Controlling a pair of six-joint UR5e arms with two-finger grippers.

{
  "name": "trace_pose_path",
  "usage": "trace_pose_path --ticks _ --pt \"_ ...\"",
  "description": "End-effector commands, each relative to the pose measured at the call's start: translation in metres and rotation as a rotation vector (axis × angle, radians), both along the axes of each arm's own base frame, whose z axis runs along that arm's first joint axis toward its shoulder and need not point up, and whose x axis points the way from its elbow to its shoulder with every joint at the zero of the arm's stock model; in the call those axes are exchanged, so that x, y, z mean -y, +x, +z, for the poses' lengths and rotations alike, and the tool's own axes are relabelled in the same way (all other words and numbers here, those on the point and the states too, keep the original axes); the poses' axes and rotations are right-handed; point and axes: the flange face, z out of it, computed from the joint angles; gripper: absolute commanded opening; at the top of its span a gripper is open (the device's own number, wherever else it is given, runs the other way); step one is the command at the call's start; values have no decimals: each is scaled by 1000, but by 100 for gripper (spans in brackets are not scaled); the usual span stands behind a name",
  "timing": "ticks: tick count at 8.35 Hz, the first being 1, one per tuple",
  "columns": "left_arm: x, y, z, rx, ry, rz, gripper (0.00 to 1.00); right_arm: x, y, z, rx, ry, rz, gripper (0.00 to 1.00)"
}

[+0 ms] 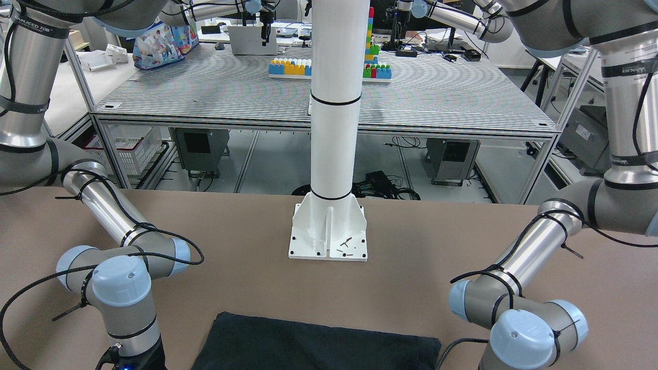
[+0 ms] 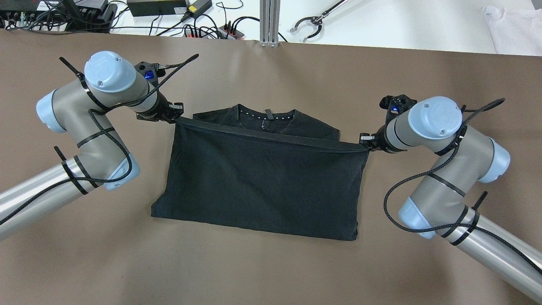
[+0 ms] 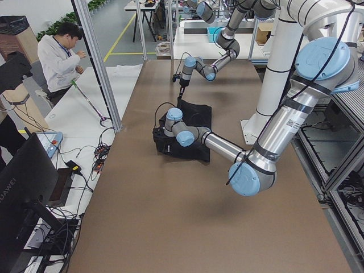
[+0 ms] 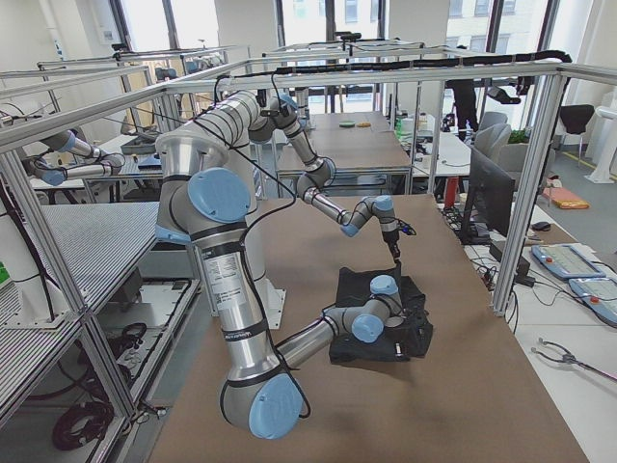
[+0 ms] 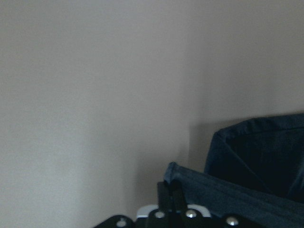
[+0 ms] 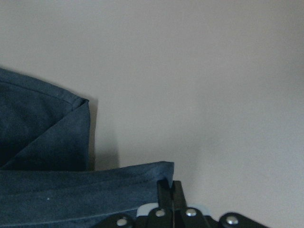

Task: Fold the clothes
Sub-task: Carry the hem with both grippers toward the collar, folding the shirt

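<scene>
The clothes point(image 2: 262, 186), a black T-shirt, lie at the middle of the brown desk point(image 2: 271, 271). The long axis runs across the desk from the left arm's side to the right arm's, and the collar point(image 2: 264, 115) points to the far edge, away from the robot. One long hemmed edge is raised off the fabric and stretched taut as a straight band between the two grippers; it crosses just short of the collar and hides the strip of shirt beneath it. The left gripper point(image 2: 175, 117) has its jaws clenched on the band's left corner, and its wrist view shows the thin fingers point(image 5: 167, 192) pinched together on the hem. The right gripper point(image 2: 365, 143) grasps the opposite corner the same way, jaws clenched on cloth. Both arms' elbows flank the shirt without touching it. On the robot's side a white pillar point(image 1: 335, 103) stands on its base plate point(image 1: 329, 231), well apart from the fabric. Beyond the far edge lie cables point(image 2: 211, 29), a black claw tool point(image 2: 311, 25) and a white cloth point(image 2: 512, 25). An operator point(image 3: 60, 57) in white sits beside the desk.
</scene>
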Motion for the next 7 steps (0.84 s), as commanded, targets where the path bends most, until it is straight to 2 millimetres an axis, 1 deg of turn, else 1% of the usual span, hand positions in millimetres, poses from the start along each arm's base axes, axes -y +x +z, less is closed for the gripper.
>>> trace_pose_path --ticks 1,2,3,4,5,6,7 --pt "1 -2 -3 -11 25 9 40 14 -12 -11 4 0 5 45" --pt "1 -8 -8 -5 99 53 99 18 -17 -27 19 20 -3 94" --pt "1 -17 -13 -2 144 79 100 23 -18 -43 31 28 -2 94" --pt "-5 -21 -26 -33 157 98 100 22 -22 -51 41 33 -11 94" --pt "-21 -28 -17 -46 152 117 100 16 -27 -55 54 44 -24 94" --pt "-45 -42 -17 -67 165 122 100 14 -30 -59 57 51 -23 94" --pt "-85 -41 -14 -88 178 158 100 5 -42 -60 56 55 -37 94"
